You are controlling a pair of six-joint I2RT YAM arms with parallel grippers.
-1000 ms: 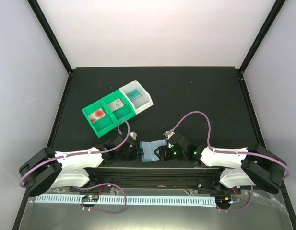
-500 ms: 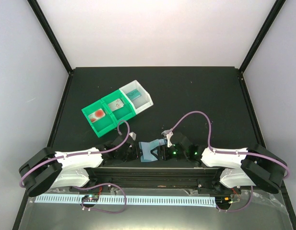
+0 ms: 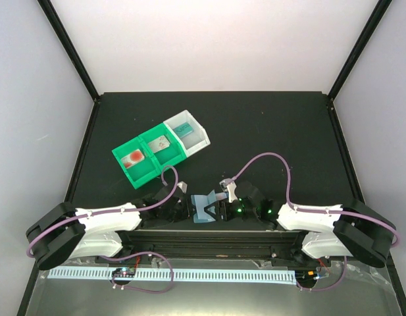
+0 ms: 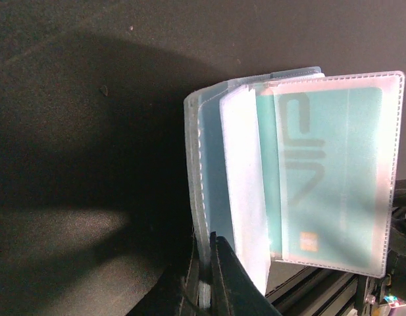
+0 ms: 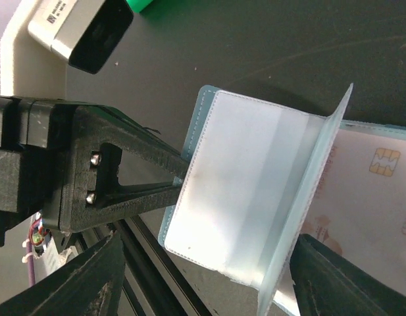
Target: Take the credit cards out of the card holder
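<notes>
White arm shells (image 3: 107, 217), bulky black joints (image 3: 54, 234); looping purple cables (image 3: 265, 156); small green lights (image 3: 237, 210).

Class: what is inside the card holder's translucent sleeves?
A teal card shows through one sleeve of the card holder; a pale card with a chip shows beside another. Overlapping sleeves hide the rest.

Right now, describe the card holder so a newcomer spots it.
On the black table, look at the middle of its near edge. The small slate-blue folding card holder is there, pinched by the left gripper. Unlike the green and white plastic trays behind, it opens book-like with translucent sleeves.
</notes>
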